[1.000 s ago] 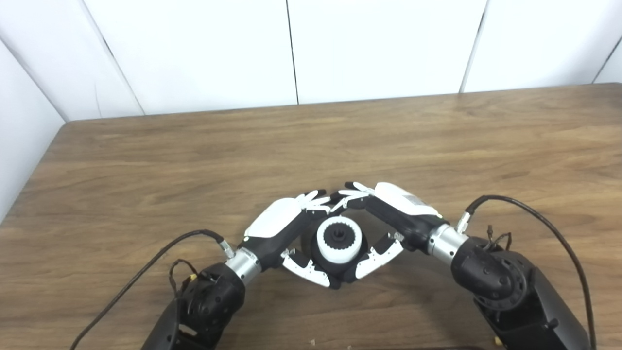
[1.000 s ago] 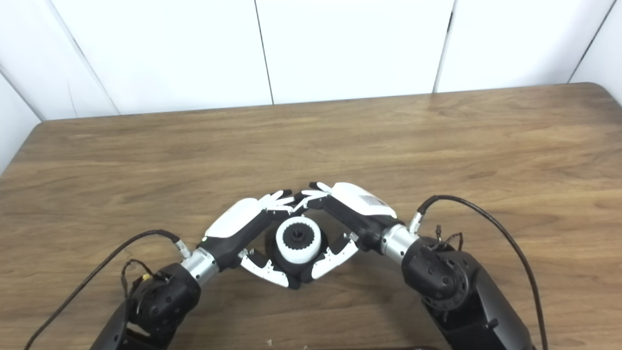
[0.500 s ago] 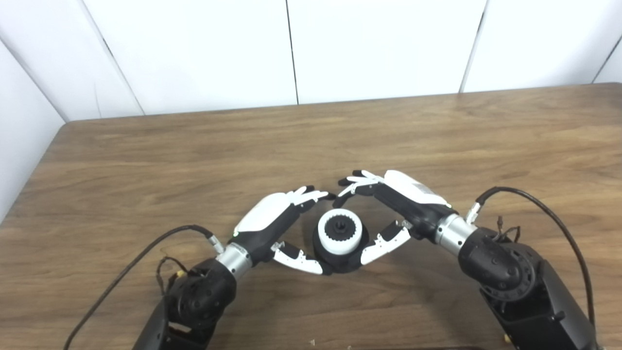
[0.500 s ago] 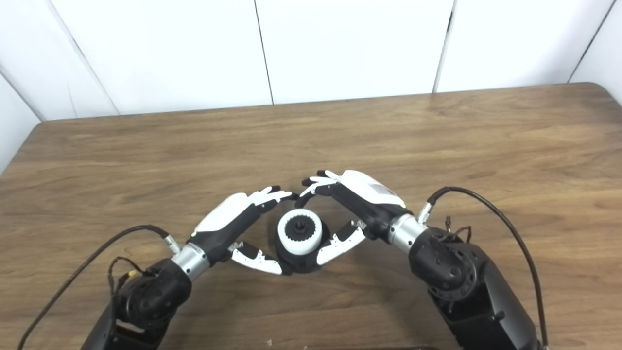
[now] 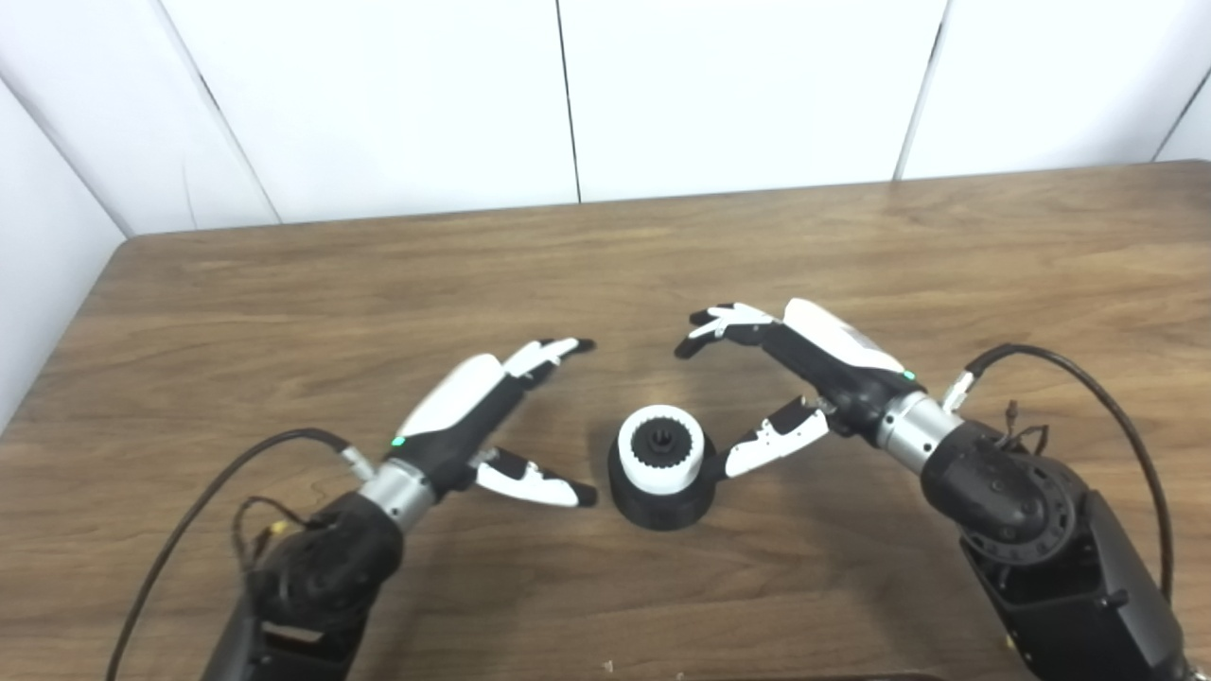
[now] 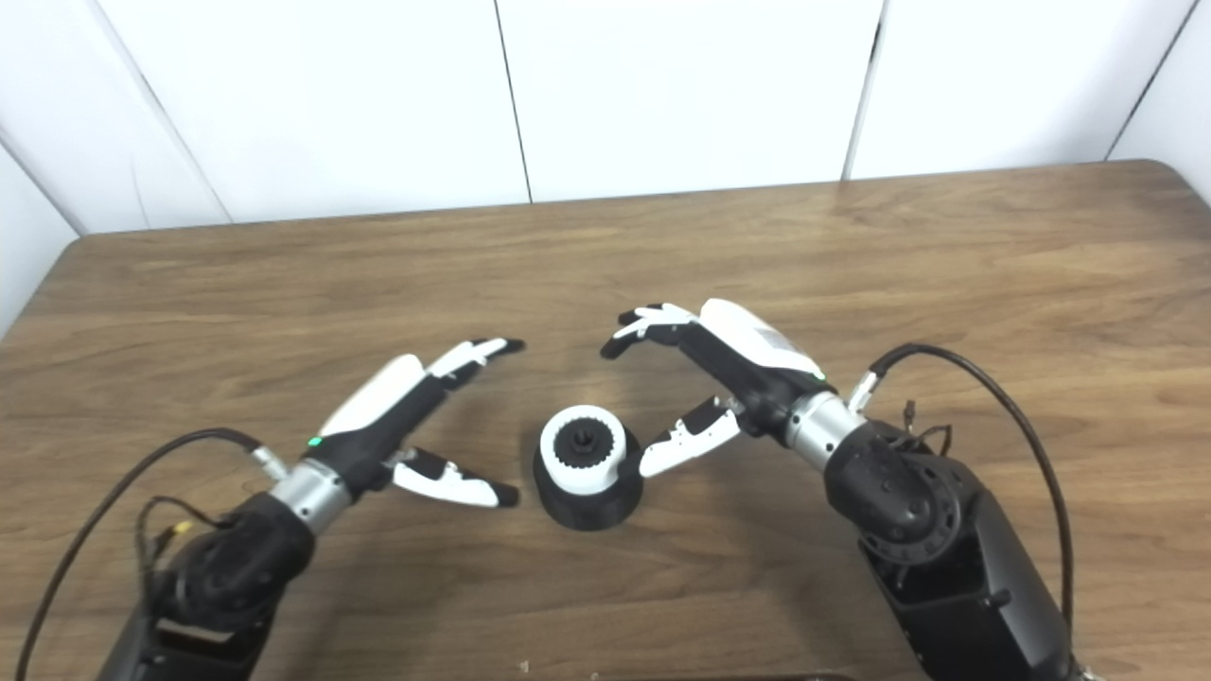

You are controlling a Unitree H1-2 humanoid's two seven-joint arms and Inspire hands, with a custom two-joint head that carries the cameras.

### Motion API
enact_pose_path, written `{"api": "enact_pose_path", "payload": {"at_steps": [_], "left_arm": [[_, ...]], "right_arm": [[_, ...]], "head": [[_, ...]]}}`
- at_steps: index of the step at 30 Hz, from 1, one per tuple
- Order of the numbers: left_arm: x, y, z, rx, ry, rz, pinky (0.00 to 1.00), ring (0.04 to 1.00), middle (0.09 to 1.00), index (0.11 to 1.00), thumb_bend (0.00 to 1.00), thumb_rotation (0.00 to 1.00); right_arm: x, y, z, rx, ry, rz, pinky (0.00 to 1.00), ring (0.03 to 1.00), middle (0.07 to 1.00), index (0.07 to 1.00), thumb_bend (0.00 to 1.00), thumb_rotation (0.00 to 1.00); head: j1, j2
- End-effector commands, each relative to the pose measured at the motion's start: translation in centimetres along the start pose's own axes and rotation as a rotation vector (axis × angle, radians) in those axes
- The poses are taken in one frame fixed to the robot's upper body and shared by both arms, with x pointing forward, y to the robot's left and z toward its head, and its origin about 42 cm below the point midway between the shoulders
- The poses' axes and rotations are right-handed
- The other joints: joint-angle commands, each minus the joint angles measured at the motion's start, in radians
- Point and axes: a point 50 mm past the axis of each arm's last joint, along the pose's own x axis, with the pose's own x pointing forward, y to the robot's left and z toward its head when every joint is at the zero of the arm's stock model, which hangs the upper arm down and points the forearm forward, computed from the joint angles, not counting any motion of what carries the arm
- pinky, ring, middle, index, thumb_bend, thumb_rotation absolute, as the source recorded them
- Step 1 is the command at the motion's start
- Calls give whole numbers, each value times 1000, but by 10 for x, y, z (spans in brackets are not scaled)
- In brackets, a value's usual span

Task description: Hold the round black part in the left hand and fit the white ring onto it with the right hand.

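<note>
Left eye view showed one white ring (image 5: 660,461) seated on one round black part (image 5: 659,498), standing on the desk (image 5: 284,303) near the middle of its near edge. Two hands flanked it, nothing between. Left hand (image 5: 492,416) lay apart, fingers spread, empty. Right hand (image 5: 799,378) was likewise splayed and empty, thumb just beside the ring.

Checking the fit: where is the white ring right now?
The white ring sits on the round black part on the table, between the open left hand and right hand.
</note>
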Motion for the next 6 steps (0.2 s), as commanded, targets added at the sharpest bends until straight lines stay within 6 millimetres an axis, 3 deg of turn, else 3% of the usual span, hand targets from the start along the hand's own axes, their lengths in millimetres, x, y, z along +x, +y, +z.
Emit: {"api": "enact_pose_path", "payload": {"at_steps": [1, 3, 6], "left_arm": [[-10, 17, 2, -32, -25, 59, 963, 1000, 991, 968, 1000, 307], [-20, 19, -6, -97, -9, 86, 982, 1000, 998, 981, 1000, 338], [-33, 20, -17, -184, 17, 145, 904, 971, 993, 991, 1000, 442]], "right_arm": [[2, -13, 2, -6, -25, -79, 842, 936, 906, 785, 1000, 341], [-2, -13, -4, 16, -6, -93, 836, 933, 912, 801, 1000, 365], [-9, -12, -16, 62, 20, -108, 846, 944, 934, 837, 974, 412]], "head": [[-2, 2], [-4, 2], [-2, 1]]}}
